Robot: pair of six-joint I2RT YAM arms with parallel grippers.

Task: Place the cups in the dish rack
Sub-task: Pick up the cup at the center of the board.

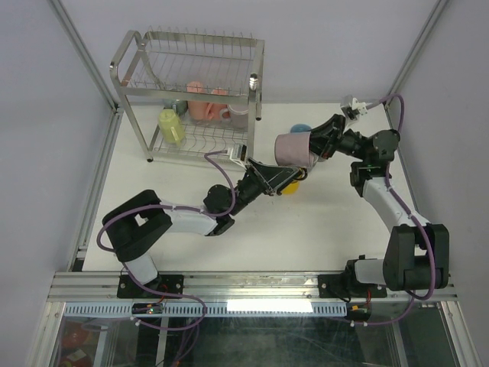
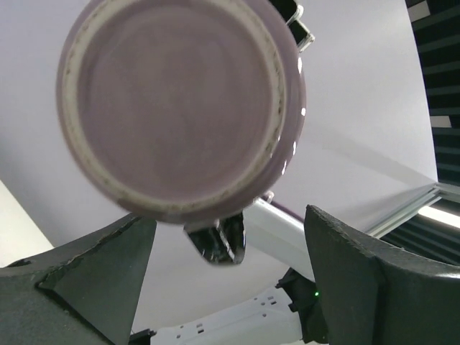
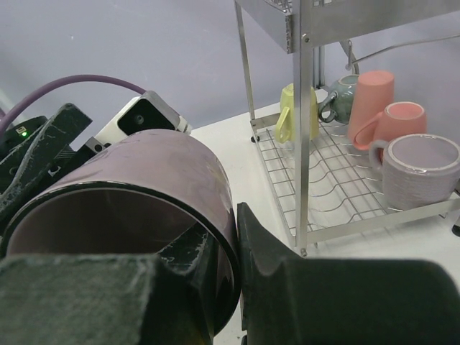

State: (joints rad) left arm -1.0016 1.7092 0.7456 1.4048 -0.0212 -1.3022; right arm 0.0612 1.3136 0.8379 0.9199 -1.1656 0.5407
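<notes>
A mauve cup point(image 1: 293, 149) hangs on its side above the table, and my right gripper point(image 1: 313, 153) is shut on its rim. In the right wrist view one finger sits inside the mauve cup point(image 3: 144, 187) and the other presses its outer wall, with the right gripper point(image 3: 233, 237) pinching the wall. My left gripper point(image 1: 286, 177) is open just below and left of the cup. The left wrist view shows the cup's round base point(image 2: 180, 108) beyond the left gripper point(image 2: 230, 219), apart from both fingers. The dish rack point(image 1: 257, 57) stands at the back left.
The rack's lower shelf point(image 3: 323, 194) holds a yellow cup point(image 3: 298, 111), a grey-green cup point(image 3: 343, 97), two salmon cups point(image 3: 374, 93) and a lilac cup point(image 3: 420, 169). On the table a yellow cup point(image 1: 290, 187) lies under the left gripper and a blue cup point(image 1: 299, 128) behind the held cup.
</notes>
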